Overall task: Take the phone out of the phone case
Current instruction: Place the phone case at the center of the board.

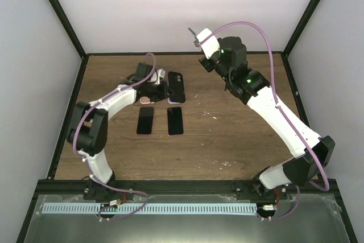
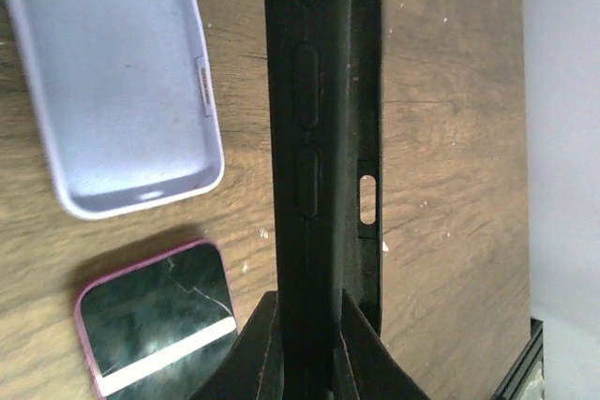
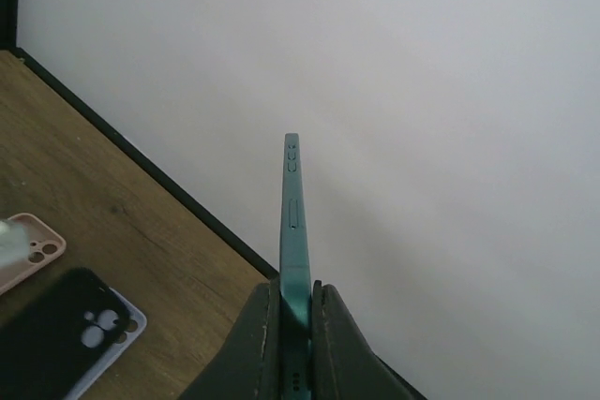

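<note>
Starting big: the wooden table [image 1: 239, 140], brown grain right across the top view. Next, the right arm [image 1: 278, 115], reared up from 5 o'clock toward 12. At its tip, the right gripper [image 3: 295, 297], with fingers pinched tight on the teal phone [image 3: 292, 222]: bare, edge-on to the wrist camera, lifted well clear of the wood against the pale back wall. Over to the left arm [image 1: 108, 103], curling in from 7 o'clock toward 11. At its end, the left gripper [image 2: 305, 325], with fingers squeezed onto one end of the black phone case [image 2: 319, 119], seen side-on, button bumps and a small slot along its edge. Up at 10 o'clock in that wrist view, a lavender case [image 2: 122, 91], lying open side up on the wood, apart from the black one. Nearer the arm bases, at 6 o'clock from the left gripper, the left dark handset [image 1: 145, 120] and the right dark handset [image 1: 175, 120], flat, side by side, a gap between. Down at 8 o'clock in the left wrist view, a pink-rimmed phone [image 2: 155, 320], cracked-looking glass up. Smallest, at 9 o'clock in the right wrist view, a beige case [image 3: 28, 250], camera cut-outs showing.
</note>
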Tool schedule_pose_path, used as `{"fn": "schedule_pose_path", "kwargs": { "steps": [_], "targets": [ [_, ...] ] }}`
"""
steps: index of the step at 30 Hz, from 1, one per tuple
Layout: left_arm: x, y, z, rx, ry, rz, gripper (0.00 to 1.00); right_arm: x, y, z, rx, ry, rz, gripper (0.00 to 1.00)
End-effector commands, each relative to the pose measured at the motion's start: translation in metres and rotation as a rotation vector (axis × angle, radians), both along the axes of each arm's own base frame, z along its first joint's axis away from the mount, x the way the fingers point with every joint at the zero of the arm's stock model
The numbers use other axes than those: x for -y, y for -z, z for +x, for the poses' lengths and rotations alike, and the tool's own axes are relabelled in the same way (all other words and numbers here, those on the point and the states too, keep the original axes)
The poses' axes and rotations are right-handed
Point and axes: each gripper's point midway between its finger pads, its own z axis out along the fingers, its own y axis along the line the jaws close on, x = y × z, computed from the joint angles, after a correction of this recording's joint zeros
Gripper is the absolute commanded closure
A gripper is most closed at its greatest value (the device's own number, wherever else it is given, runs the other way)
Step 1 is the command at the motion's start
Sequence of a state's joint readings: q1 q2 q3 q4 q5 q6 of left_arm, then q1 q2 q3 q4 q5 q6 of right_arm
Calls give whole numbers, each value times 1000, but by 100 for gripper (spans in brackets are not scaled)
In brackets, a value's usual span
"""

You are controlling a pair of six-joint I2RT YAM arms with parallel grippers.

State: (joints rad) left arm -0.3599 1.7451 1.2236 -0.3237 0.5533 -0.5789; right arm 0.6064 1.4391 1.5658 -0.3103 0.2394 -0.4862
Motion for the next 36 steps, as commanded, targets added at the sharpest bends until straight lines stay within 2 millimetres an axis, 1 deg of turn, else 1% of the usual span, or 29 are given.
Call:
{"fn": "schedule_pose_path", "kwargs": {
  "steps": [1,3,5,7,9,13,17,19,21,25,29,30,32,34,36],
  "targets": [
    [32,11,16,23,54,16,100,5,-32,-10,65,-15,84,99],
    [46,21,20,13,69,15,100,4,-32,-10,58,-20,93,99],
    [56,31,26,-2,69,10,100,3,-31,-9,53,-25,97,99],
    [66,35,32,-3,70,-1,100,2,-31,-9,51,-27,97,99],
    [78,35,39,8,74,-11,100,1,-29,-7,50,-27,94,99],
    [103,40,47,10,88,-24,100,1,-28,-5,47,-21,93,99],
    [122,52,55,-12,85,-31,100,3,-33,-4,57,-12,94,99],
    [127,62,59,-37,75,-34,100,4,-34,-5,59,-12,93,99],
    [130,67,64,-46,62,-33,100,5,-35,-6,60,-11,95,99],
    [133,84,73,-68,35,-19,100,5,-33,-5,56,-11,94,99],
    [144,97,74,-77,53,-1,100,4,-33,-4,58,-12,93,99],
    [146,99,73,-77,59,9,99,3,-33,-3,56,-13,92,99],
    [147,102,73,-80,56,26,92,3,-32,-3,54,-13,90,99],
    [143,104,73,-84,38,49,83,2,-32,-3,55,-14,90,99],
    [139,105,73,-83,17,77,75,2,-32,-2,55,-14,90,99]
  ]
}}
